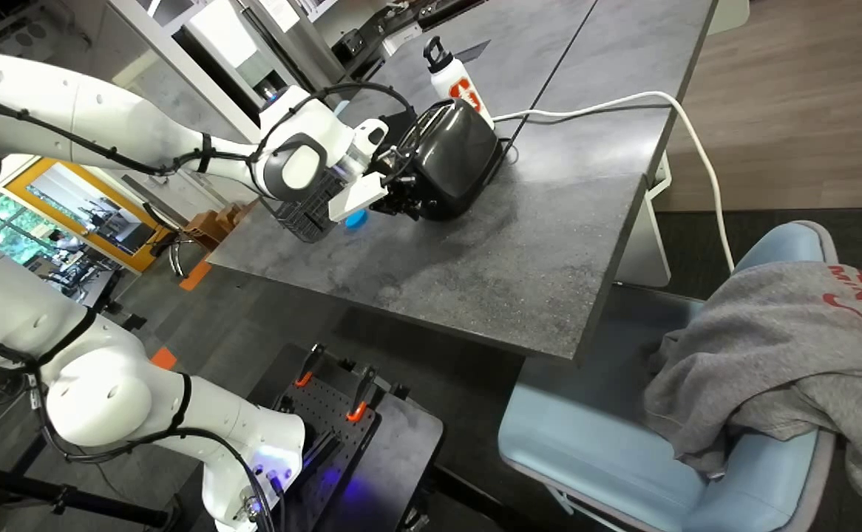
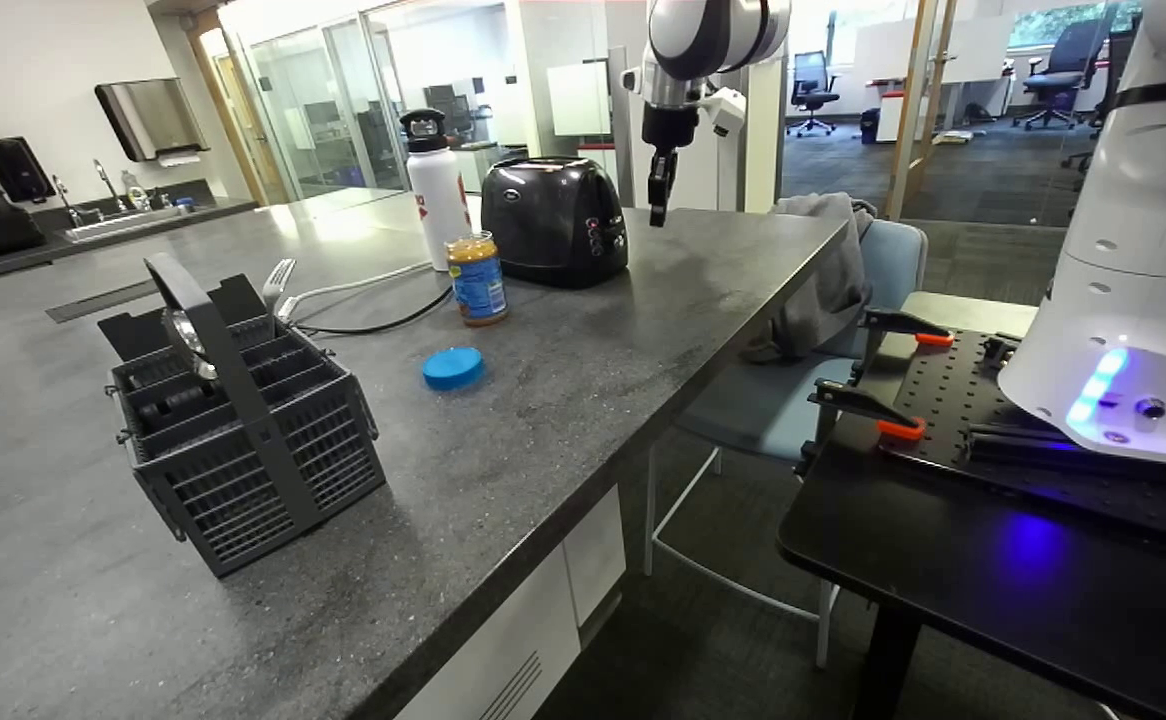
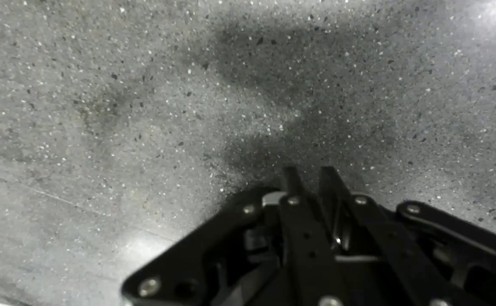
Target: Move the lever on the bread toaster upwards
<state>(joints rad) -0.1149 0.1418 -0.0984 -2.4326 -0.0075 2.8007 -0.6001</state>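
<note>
The black bread toaster (image 1: 457,159) stands upright on the grey table (image 1: 534,273). In an exterior view its end with small red-lit controls (image 2: 598,237) faces my gripper (image 2: 658,215). The gripper points down beside that end, apart from it, with its tips at about the controls' height. In an exterior view the gripper (image 1: 405,203) covers part of the toaster's end. The lever cannot be made out. In the wrist view the two fingertips (image 3: 309,176) stand a narrow gap apart with nothing between them. Below them is speckled tabletop with shadow; the toaster is not recognisable there.
A white bottle (image 2: 436,205) and an open jar (image 2: 478,285) stand close by the toaster. A blue lid (image 2: 453,368) and a grey cutlery basket (image 2: 273,450) are on the table. A white cord (image 1: 608,105) runs over the table edge towards a chair (image 1: 601,421).
</note>
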